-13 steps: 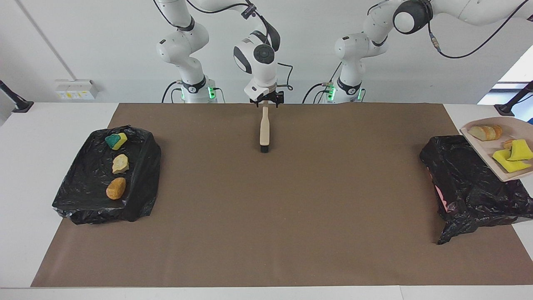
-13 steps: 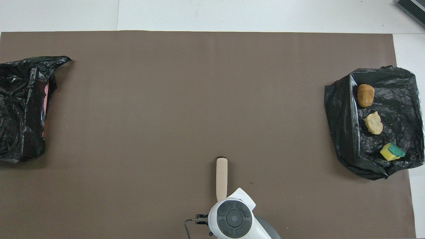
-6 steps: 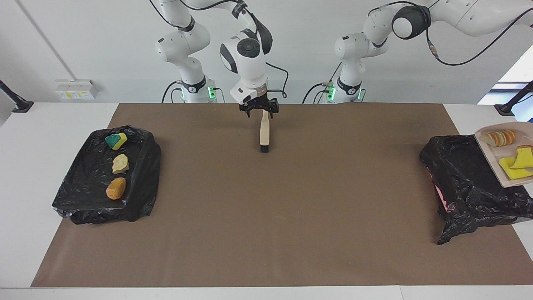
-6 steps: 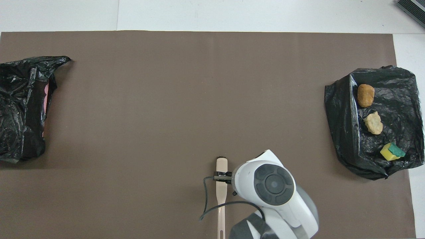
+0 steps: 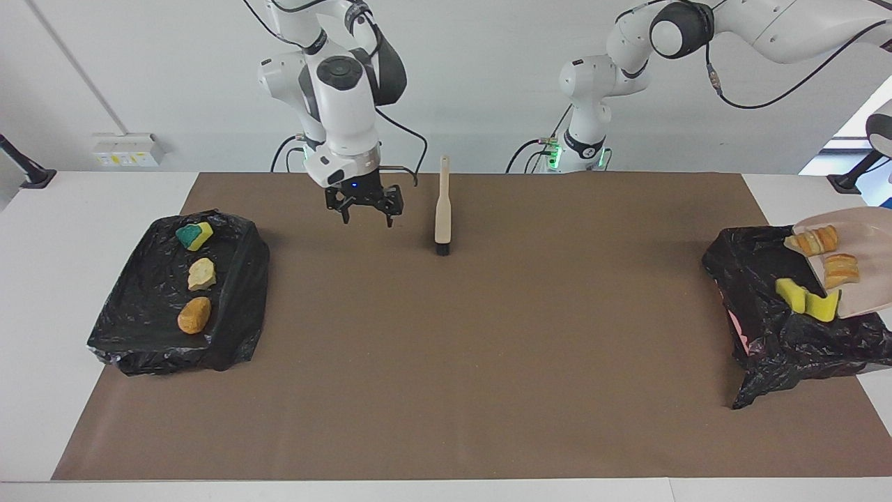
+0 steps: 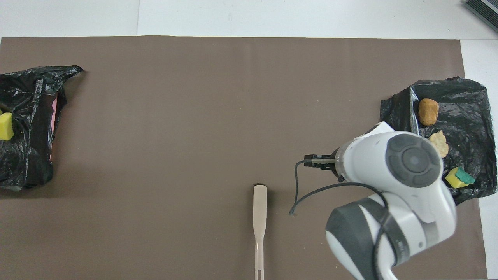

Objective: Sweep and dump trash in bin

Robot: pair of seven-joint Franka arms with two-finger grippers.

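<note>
Three scraps of trash, a green-backed sponge piece (image 5: pixel 194 236), a pale chunk (image 5: pixel 201 274) and an orange-brown chunk (image 5: pixel 194 315), are lying on the black bag-lined bin (image 5: pixel 139 328) at the right arm's end. The right gripper (image 5: pixel 364 210), jaws spread and empty, is hanging over the brown mat (image 5: pixel 446 362) between that bin and the brush (image 5: pixel 442 209). The tilted dustpan (image 5: pixel 860 265) is holding bread slices (image 5: pixel 814 240) while a yellow sponge (image 5: pixel 808 298) is sliding onto the other black bin (image 5: pixel 780 328). The left gripper, clenched, is out of view.
</note>
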